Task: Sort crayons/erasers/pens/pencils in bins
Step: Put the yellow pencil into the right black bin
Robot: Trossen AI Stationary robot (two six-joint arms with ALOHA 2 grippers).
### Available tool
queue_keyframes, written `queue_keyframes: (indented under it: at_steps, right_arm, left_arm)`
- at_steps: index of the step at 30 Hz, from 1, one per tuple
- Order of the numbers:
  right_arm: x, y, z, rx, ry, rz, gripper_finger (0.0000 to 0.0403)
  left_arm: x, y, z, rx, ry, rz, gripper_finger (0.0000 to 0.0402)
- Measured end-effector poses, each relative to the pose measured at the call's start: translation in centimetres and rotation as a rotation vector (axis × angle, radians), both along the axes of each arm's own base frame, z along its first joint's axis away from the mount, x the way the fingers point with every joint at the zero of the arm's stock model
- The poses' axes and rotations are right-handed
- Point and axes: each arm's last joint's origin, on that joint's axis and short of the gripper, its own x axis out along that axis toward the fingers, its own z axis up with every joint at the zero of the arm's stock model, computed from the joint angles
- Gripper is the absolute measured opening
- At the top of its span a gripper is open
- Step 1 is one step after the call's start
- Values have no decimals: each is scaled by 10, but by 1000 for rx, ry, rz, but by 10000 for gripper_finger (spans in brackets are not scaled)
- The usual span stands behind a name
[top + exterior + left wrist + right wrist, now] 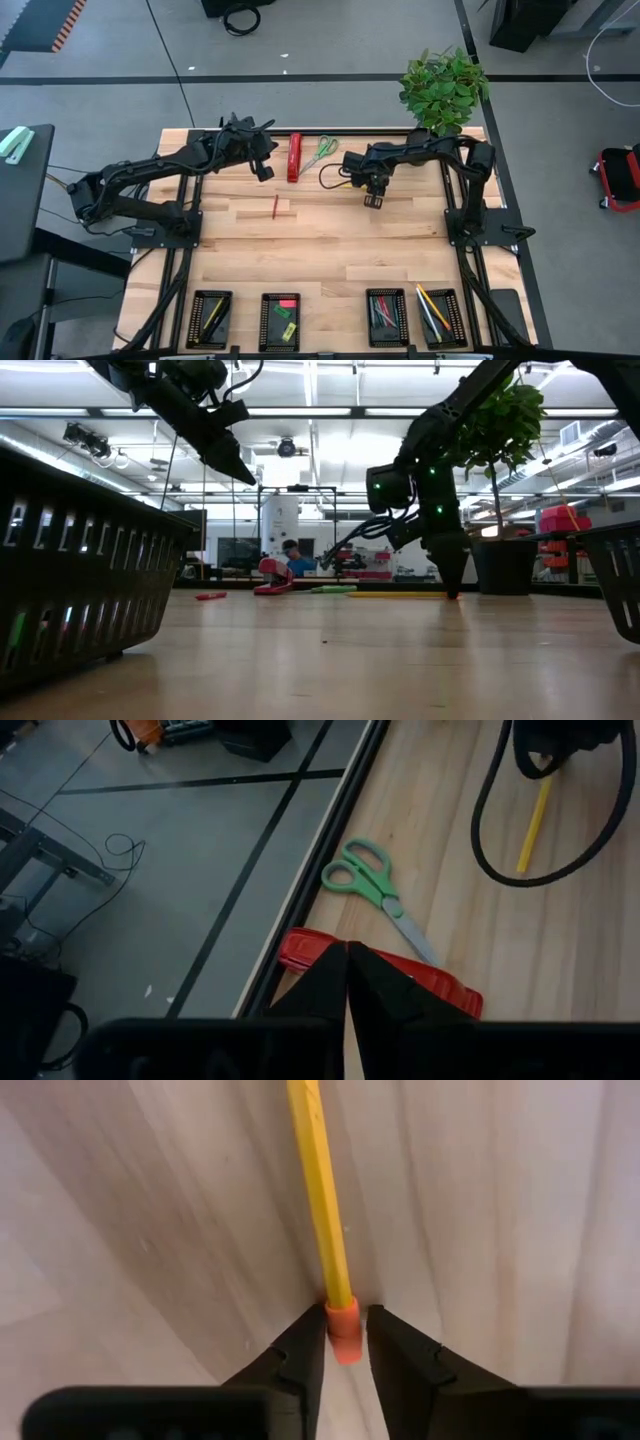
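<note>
My right gripper (346, 1342) stands low over the table's far middle (372, 199), its fingertips down at the wood (451, 588). It is closing on a yellow pencil (322, 1200) that lies flat on the table (395, 595). My left gripper (347, 982) is shut and empty. It hangs raised (235, 465) near the far edge (263, 170), beside the red bar tool (294, 157). One red crayon (275, 207) lies loose on the wood. Four black bins (210, 318) (280, 318) (385, 318) (437, 318) line the near edge with sorted things inside. My right gripper has the pencil's orange eraser end (343, 1332) between its two fingers (300, 1355). They come from above, pointing down, and stand across the pencil. The pencil's yellow shaft (315, 1170) runs away from the fingers and lies flat on the table.
Green-handled scissors (370, 885) and the red bar tool (400, 975) lie by the far edge to the right of my left gripper. A black cable loop (490, 860) hangs from the right arm. A potted plant (445, 88) stands at the far right corner. Bare wood fills the table's middle.
</note>
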Motion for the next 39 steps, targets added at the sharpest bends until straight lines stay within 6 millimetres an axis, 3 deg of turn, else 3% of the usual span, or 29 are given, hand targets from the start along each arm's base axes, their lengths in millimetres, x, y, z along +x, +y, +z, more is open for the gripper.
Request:
queue_keyframes:
  at_steps: [6, 13, 17, 22, 30, 35, 39]
  right_arm:
    - [-4, -10, 0, 130, -65, -58, 59]
    - [-10, -19, 6, 136, -101, -115, 55]
    - [-11, -16, 19, 119, -151, -106, 54]
    - [-15, -2, 54, 82, -230, -115, 52]
    - [-34, 57, 115, 117, -331, -214, 51]
    - [-48, 110, 135, 97, -318, -237, 51]
    - [-53, 156, 140, 75, -340, -242, 51]
  left_arm:
    - [0, 0, -1, -4, 6, 0, 16]
    - [-1, -1, -3, -10, 30, -3, 25]
    - [-1, -1, -3, -10, 31, -3, 21]
    - [-2, -1, -3, -11, 33, -3, 17]
    - [-2, -1, -4, -15, 42, -3, 24]
    - [-2, -1, -4, -22, 39, 2, 17]
    - [-2, -1, -4, -41, 23, 5, 20]
